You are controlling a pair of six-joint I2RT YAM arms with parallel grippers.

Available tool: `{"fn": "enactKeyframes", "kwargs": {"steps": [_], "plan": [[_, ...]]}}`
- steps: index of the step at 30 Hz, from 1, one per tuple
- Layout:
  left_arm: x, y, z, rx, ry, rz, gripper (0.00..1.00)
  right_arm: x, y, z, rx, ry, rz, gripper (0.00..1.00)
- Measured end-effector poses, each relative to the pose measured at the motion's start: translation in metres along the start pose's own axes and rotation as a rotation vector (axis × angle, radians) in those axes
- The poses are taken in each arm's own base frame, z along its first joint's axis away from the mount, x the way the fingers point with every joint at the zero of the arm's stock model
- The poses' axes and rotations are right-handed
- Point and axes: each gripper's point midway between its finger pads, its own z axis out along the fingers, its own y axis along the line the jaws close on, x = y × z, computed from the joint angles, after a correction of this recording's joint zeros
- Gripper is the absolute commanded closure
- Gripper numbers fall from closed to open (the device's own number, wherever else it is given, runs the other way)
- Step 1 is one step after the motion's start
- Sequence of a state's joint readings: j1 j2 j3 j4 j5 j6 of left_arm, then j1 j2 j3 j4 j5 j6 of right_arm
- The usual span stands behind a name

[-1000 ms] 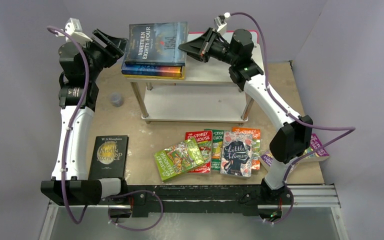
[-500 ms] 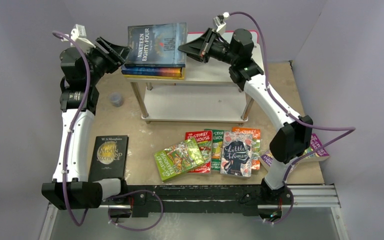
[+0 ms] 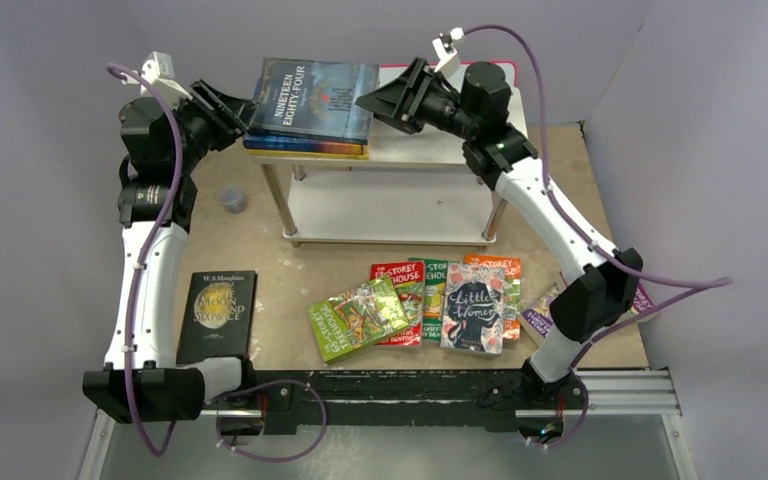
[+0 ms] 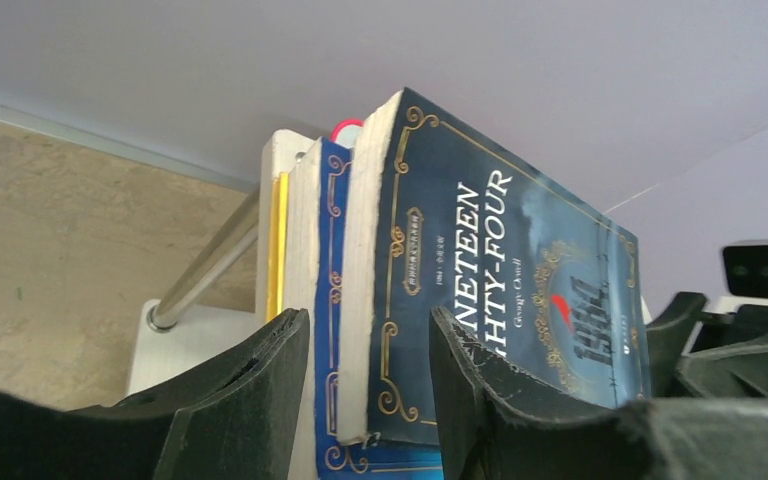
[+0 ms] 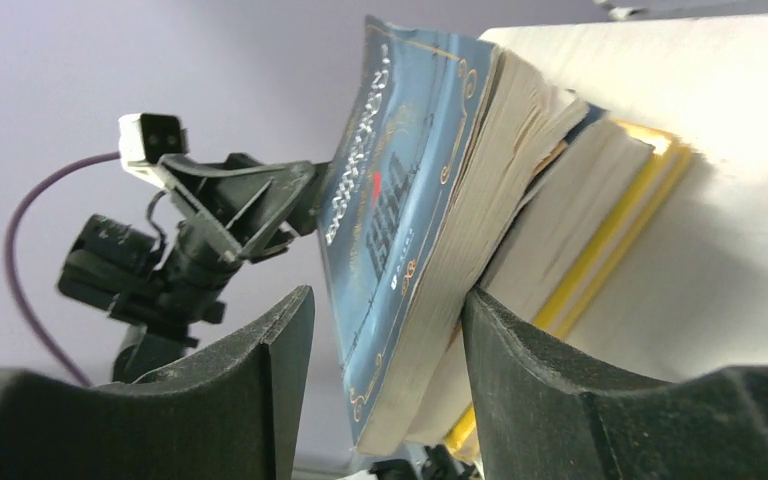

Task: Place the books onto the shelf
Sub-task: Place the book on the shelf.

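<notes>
Dark blue paperback "Nineteen Eighty-Four" (image 3: 315, 95) lies skewed on top of a blue-spined book (image 3: 305, 142) and a yellow book (image 3: 310, 154). The stack sits on the upper board of the pale silver-white two-tier metal shelf (image 3: 430, 150), at twelve o'clock on the tan counter (image 3: 290, 265). The left pincer (image 3: 243, 108) straddles the top book's nine o'clock edge; whether its fingers press it I cannot tell. The right pincer (image 3: 365, 100) stands spread around the three o'clock corner, with a gap beside the cover. Black "Moon and Sixpence" (image 3: 218, 312) lies flat at eight o'clock. Floral "Little Women" (image 3: 472, 308) and cartoon "Storey Treehouse" titles (image 3: 400, 290) overlap near five o'clock.
</notes>
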State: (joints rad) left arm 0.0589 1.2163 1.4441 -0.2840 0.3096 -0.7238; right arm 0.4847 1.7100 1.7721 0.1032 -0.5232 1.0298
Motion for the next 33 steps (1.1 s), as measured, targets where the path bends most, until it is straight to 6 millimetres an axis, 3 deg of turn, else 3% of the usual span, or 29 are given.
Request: {"fn": "enactKeyframes", "kwargs": {"steps": [7, 12, 20, 33], "plan": [[0.002, 0.009, -0.003, -0.047, 0.008, 0.038, 0.49, -0.01, -0.013, -0.017, 0.133, -0.067, -0.1, 0.43], [0.002, 0.007, -0.007, -0.039, 0.014, 0.063, 0.49, -0.007, -0.027, -0.02, 0.191, -0.051, -0.138, 0.51], [0.008, 0.003, -0.012, -0.019, 0.043, 0.083, 0.62, -0.002, -0.025, -0.018, 0.171, -0.014, -0.168, 0.75], [0.01, -0.001, -0.019, 0.008, 0.063, 0.101, 0.75, -0.002, -0.023, -0.005, 0.117, 0.015, -0.183, 0.83]]}}
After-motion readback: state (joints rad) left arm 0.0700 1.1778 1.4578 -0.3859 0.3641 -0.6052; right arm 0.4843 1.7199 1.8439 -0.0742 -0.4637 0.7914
